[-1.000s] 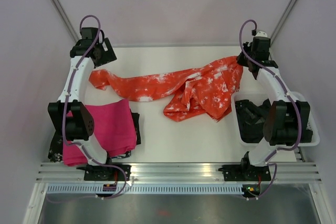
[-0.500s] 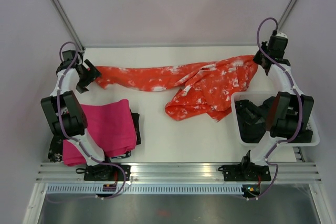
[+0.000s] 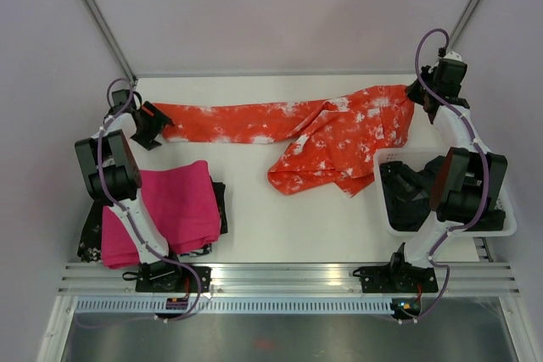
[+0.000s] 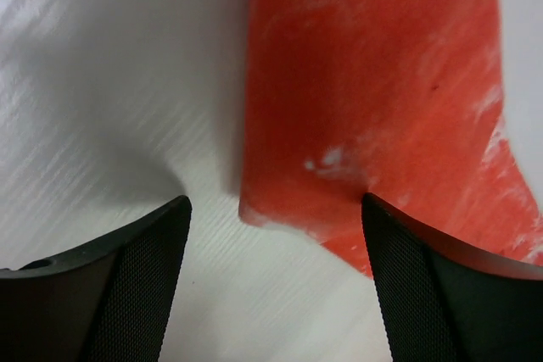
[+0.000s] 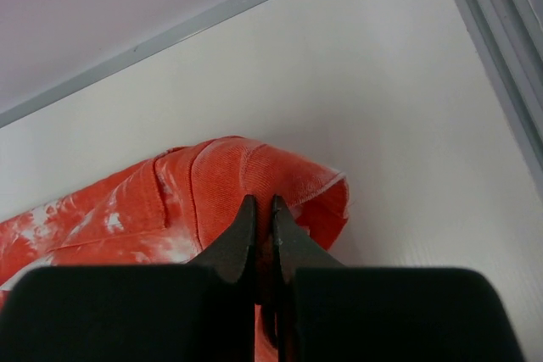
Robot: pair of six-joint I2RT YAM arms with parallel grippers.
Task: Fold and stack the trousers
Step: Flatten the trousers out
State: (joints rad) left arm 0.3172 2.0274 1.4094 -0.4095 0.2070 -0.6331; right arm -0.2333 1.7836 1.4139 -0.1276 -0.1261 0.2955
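My left jaws stand wide open and hold nothing. Their black mesh-faced fingertips (image 4: 148, 252) flank the cuff end of the long orange-red trousers with white bleach-like blotches (image 3: 254, 123), which lies flat on the white counter (image 3: 254, 235) just ahead of them. My right jaws are pinched shut on a fold at the opposite end, the waist as I judge. The trousers' long axis runs from one pair of jaws to the other along the far side of the counter. One leg lies stretched flat, the other bunched in a heap nearer my right jaws. My left arm is nearer the cuff. A folded magenta-pink cloth (image 3: 174, 205) sits behind my left jaws. Behind my right jaws, a white plastic bin (image 3: 386, 225) holding a dark garment (image 3: 405, 192) crowds the heap and could snag a fold.
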